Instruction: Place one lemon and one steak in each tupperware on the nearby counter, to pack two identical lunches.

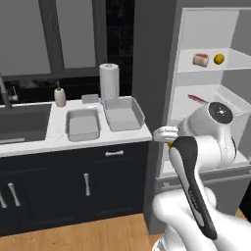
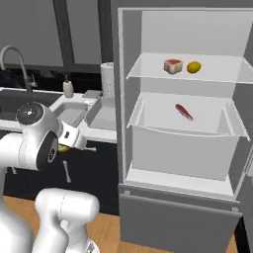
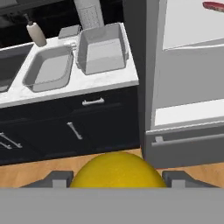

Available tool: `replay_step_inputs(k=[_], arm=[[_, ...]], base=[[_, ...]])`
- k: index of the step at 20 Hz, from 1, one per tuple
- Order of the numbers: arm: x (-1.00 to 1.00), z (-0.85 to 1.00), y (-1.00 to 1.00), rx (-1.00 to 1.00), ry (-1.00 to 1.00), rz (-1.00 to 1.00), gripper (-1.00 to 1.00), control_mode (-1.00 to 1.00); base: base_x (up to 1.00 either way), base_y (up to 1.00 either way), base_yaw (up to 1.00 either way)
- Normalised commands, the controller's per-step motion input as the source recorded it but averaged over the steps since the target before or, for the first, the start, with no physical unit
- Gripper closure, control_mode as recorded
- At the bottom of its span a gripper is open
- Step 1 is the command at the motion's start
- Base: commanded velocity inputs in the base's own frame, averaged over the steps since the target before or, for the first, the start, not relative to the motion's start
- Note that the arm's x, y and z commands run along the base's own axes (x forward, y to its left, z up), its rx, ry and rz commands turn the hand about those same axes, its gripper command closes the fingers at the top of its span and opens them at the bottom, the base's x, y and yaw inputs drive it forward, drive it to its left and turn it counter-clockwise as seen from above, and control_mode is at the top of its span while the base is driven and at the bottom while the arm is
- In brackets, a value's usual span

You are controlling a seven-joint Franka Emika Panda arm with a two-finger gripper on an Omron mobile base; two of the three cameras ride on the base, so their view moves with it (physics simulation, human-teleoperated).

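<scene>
While the arm stands between counter and fridge in the left base view, the gripper sits just off the right end of the counter, a sliver of yellow lemon between its fingers. Two empty grey tupperware tubs, the left tub and the right tub, lie side by side near the counter's right edge, bare marble in front of them. On the upper fridge shelf a blocky steak chunk sits just beside a second lemon; the red steak strip lies a shelf lower.

Right base view: chunk and fruit mid-shelf, strip below, open room around each.

Hand view: jaws closed on the smooth round lemon, over wood floor.
</scene>
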Motion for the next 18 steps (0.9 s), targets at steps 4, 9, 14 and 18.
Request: replay_step_inputs(k=[4, 9, 14, 18], arm=[[0.00, 0.00, 0.00, 0.00, 0.00, 0.00, 1.00, 1.00], [0.00, 0.00, 0.00, 0.00, 0.00, 0.00, 1.00, 1.00], [0.40, -0.18, 0.20, -0.01, 0.03, -0.02, 1.00, -1.00], [0.92, -0.76, 1.00, -0.04, 0.13, 0.00, 1.00, -1.00]], base=[[1.00, 1.00, -0.01], [1.00, 0.23, -0.11], [0.60, 0.03, -0.02], [0.00, 0.00, 0.00]])
